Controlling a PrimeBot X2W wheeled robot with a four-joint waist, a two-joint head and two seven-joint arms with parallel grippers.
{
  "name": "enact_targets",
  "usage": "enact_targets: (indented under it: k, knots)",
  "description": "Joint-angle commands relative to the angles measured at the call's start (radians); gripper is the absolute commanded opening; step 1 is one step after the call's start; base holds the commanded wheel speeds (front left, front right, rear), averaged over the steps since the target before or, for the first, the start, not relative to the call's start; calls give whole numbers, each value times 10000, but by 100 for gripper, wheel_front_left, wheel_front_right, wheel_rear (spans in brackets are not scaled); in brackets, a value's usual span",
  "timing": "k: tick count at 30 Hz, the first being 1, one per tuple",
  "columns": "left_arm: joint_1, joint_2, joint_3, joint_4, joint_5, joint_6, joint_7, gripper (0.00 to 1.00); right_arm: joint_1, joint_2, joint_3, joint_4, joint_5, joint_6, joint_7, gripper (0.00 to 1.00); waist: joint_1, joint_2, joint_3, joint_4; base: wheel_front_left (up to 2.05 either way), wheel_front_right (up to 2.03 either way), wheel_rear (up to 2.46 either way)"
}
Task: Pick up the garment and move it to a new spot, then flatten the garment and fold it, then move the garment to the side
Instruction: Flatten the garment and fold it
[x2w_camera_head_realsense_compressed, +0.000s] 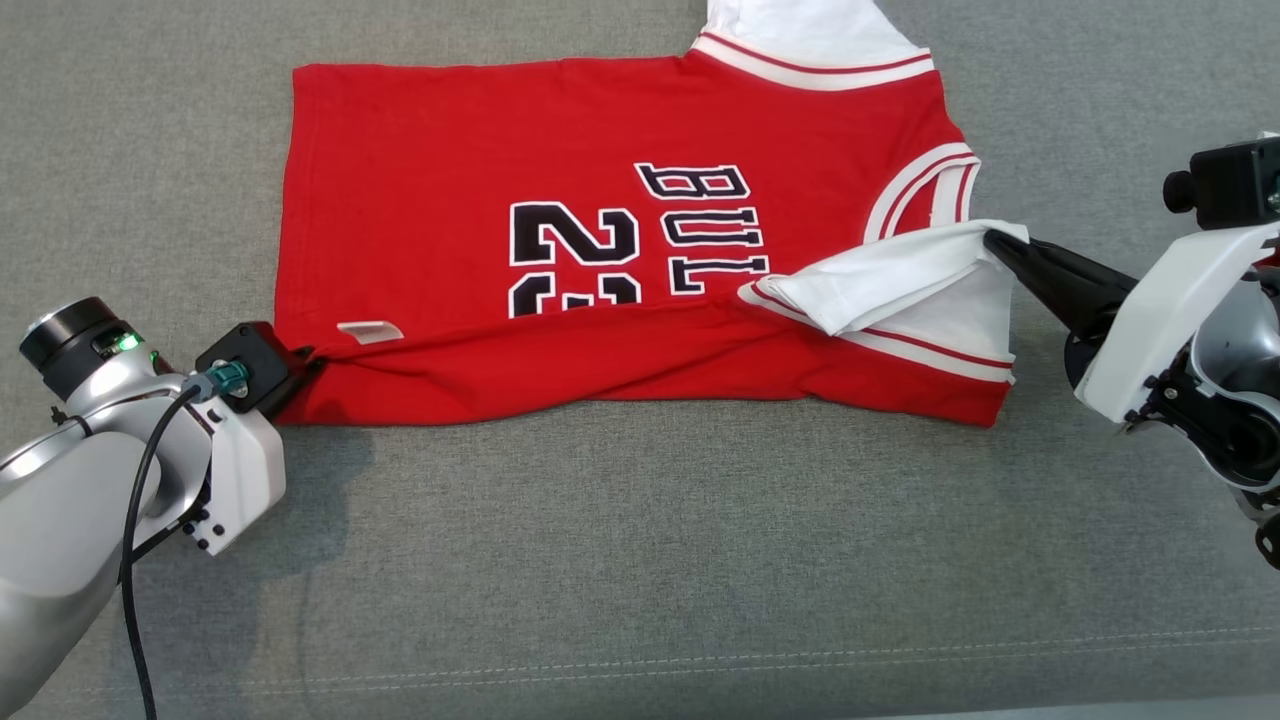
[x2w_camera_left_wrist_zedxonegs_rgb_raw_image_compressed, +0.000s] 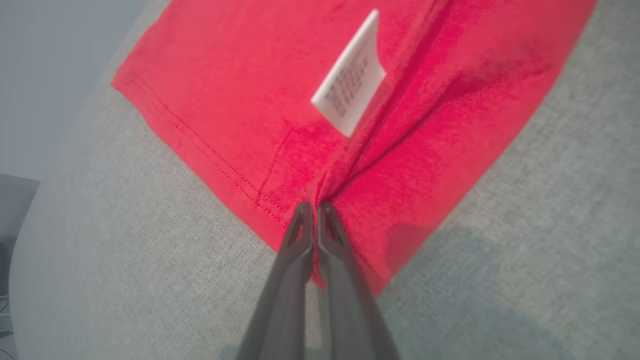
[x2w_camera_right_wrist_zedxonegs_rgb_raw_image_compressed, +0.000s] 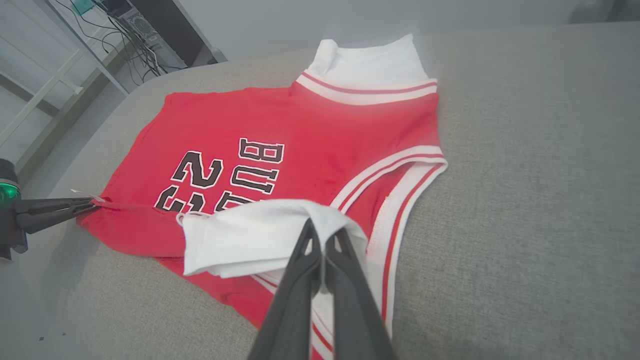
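Far white sleeve cut off by the head view's top edge; lower half of the black "23" buried under the folded-over near edge; care tag print too blurred to read. Red jersey lies spread on the grey upholstered surface, striped trim at neck and armholes (lettering sideways from the head). Left claw clenched on the hem corner; right claw clenched on the near white sleeve, lifted and turned inward.
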Motion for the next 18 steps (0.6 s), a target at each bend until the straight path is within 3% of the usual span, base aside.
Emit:
enact_targets:
  k: [1, 18]
  knots:
    - [-527, 311, 353, 164, 42, 17, -174, 0, -132, -68, 121, -34, -87, -29, -218, 0, 0, 0, 86, 59, 0, 0, 0]
    - [-817, -400, 351, 1325, 98, 17, -1042, 0, -1070, 230, 1105, 1101, -181, -29, -1399, 0, 0, 0, 318, 233, 0, 0, 0]
